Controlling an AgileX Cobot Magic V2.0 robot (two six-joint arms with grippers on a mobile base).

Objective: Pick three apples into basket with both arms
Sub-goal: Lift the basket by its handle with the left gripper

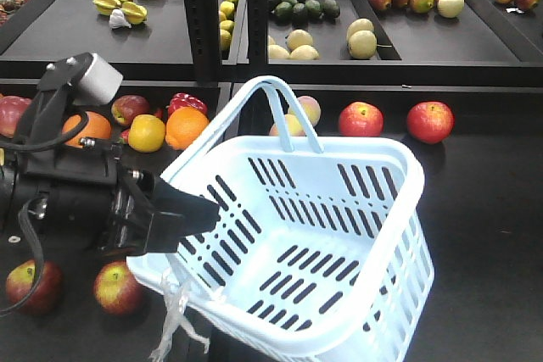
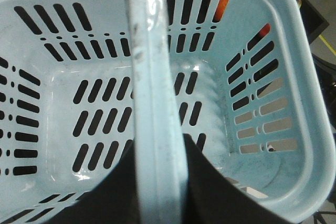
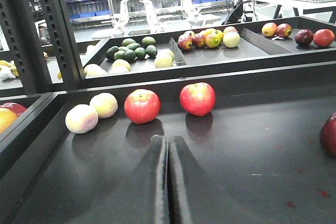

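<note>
while tilted, one basket (image 1: 399,167), two apples (image 1: 361,119) (image 1: 429,121) behind

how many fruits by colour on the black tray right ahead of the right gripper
bright red round apples: 2
pale cream round fruits: 2
dark red round fruit, cut off at the right edge: 1
total: 5

basket (image 1: 373,148) mouth: hoop handle (image 2: 152,103) crosses it, gaps either side. Bare shelf floor (image 3: 252,145) ahead of right end effector (image 3: 168,140); two apples (image 3: 142,106) line back wall (image 3: 273,82).
</note>
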